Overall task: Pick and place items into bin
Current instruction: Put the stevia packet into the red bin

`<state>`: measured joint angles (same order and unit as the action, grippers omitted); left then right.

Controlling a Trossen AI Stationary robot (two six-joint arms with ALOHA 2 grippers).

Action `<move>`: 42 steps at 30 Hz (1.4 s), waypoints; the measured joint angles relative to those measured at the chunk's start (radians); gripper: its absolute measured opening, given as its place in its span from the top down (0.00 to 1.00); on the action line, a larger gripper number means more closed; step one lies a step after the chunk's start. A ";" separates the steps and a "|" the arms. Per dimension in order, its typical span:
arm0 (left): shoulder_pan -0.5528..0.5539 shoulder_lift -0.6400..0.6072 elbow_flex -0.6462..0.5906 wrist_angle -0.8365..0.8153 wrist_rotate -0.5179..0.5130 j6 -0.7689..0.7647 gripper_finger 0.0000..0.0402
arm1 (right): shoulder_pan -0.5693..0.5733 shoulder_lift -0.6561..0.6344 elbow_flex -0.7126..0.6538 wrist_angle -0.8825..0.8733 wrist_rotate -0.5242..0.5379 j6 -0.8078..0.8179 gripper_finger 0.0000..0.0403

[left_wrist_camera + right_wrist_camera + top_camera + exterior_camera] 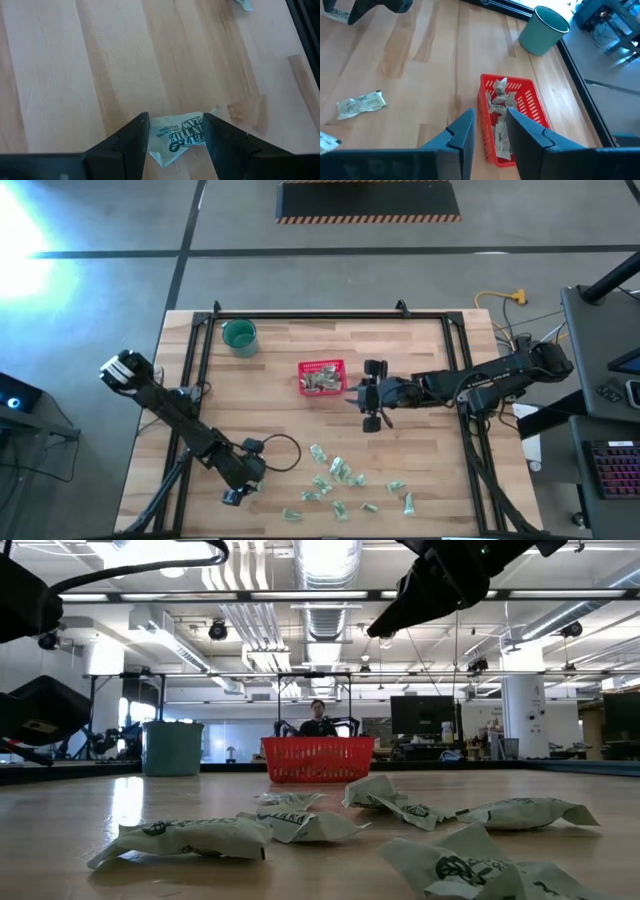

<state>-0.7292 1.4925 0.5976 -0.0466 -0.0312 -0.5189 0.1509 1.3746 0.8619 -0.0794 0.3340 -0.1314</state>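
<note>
The red mesh basket (321, 377) (317, 758) (512, 117) stands mid-table with several pale green-and-white packets inside. More packets (340, 478) (300, 825) lie loose on the wood near the table's near edge. My left gripper (233, 496) (176, 131) is at the near left of the table, part open around one packet (178, 138). My right gripper (362, 394) (490, 127) hovers just right of the basket, pointing at it, open with a narrow gap and nothing between the fingers. My left gripper has a single crinkly packet between its two fingers (135, 137). The packet's printed face (185, 135) spans the whole gap, and each side edge meets one finger. A crumpled corner (164, 159) shows farther back between the fingers. Whether the packet is lifted off the wood, I cannot tell.
A round teal cup (239, 336) (543, 31) (172, 748) stands at the far left of the table. A black frame rail (330, 318) runs along the table's edges. The loose packets lie in front of the basket. A person (318, 722) sits beyond the table.
</note>
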 joint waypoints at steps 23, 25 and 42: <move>0.000 0.012 -0.036 0.001 -0.030 0.012 0.61 | 0.000 0.001 0.000 -0.021 -0.002 0.008 0.77; 0.001 0.013 -0.041 -0.002 -0.033 0.012 0.66 | 0.000 0.001 0.000 -0.021 -0.002 0.009 0.78; 0.003 -0.002 0.002 -0.019 -0.089 0.217 0.98 | 0.000 0.001 0.000 -0.021 -0.002 0.009 0.79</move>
<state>-0.7266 1.4909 0.6001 -0.0654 -0.1204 -0.3016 0.1513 1.3754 0.8619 -0.1001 0.3325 -0.1223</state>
